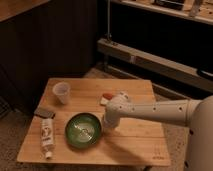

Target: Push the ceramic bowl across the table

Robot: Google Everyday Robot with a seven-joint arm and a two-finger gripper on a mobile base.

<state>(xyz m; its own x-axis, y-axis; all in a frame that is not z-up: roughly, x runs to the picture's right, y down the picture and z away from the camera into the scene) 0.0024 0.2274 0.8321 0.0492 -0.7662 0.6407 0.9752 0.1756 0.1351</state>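
Near the front edge of the table (135, 146), the ceramic bowl (83, 130) lies just beside the gripper (107, 123), which hangs low at the bowl's rim. Whether the gripper is spread or grasping anything cannot be told.

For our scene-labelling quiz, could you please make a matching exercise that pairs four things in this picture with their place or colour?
Things: 1 ceramic bowl; 2 plastic cup; 3 white tube; 4 hand.
Descriptions: a lying near the table's front-left corner; b glossy green; c beside the bowl's right rim, as viewed; d upright, far left of the table.
Pairs: 1-b; 2-d; 3-a; 4-c.
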